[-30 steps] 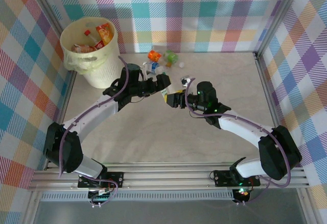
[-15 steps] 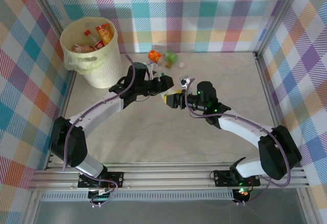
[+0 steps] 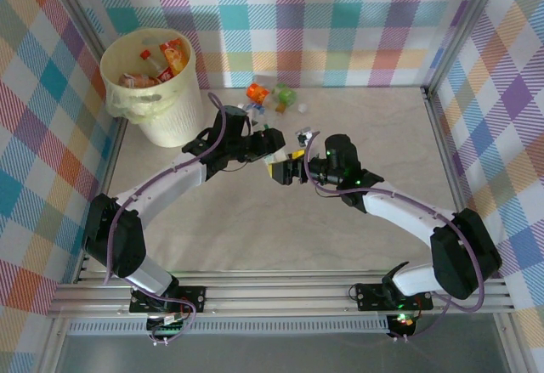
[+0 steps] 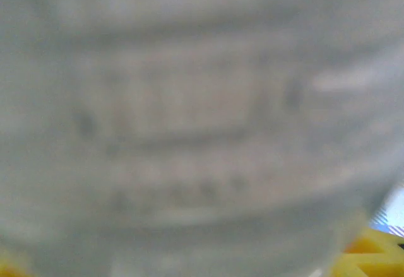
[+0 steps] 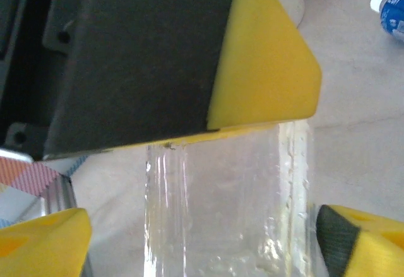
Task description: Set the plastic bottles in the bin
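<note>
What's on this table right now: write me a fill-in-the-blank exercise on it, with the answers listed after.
1. The bin stands in the far ____ corner of the table.
2. The left gripper grips the clear bottle, and the jaws of the right gripper stand ____ around it.
3. The finger pad pressed on that bottle is coloured ____.
Missing words: left; open; yellow.
</note>
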Robot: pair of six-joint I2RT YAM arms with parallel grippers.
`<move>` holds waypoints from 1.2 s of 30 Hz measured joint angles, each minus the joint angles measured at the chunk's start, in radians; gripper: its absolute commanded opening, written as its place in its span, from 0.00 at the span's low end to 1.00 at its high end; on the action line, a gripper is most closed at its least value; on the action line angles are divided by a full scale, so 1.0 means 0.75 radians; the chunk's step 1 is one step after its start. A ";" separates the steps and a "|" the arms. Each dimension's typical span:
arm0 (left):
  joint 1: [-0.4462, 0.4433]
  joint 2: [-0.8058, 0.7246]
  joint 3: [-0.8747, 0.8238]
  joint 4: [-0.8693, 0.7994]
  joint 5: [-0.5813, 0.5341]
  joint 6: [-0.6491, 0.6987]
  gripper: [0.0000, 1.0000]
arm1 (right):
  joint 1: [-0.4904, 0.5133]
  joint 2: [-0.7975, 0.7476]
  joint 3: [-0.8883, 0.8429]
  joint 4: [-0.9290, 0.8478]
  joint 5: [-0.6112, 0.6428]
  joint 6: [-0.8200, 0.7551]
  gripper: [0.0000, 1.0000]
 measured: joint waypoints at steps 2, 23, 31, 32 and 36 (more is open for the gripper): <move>0.000 0.000 0.001 -0.017 -0.036 0.004 0.64 | 0.000 -0.013 0.001 -0.024 0.016 -0.004 1.00; 0.098 -0.090 0.110 -0.246 -0.409 0.045 0.64 | -0.001 -0.209 -0.141 0.004 0.667 0.096 1.00; 0.195 -0.119 0.283 -0.335 -0.563 0.113 0.64 | -0.010 -0.179 0.056 0.020 0.728 -0.063 1.00; 0.209 -0.122 0.312 -0.344 -0.578 0.124 0.64 | -0.013 -0.168 0.076 0.026 0.732 -0.079 1.00; 0.274 -0.126 0.413 -0.355 -0.631 0.175 0.64 | -0.028 -0.118 0.139 0.047 0.751 -0.130 1.00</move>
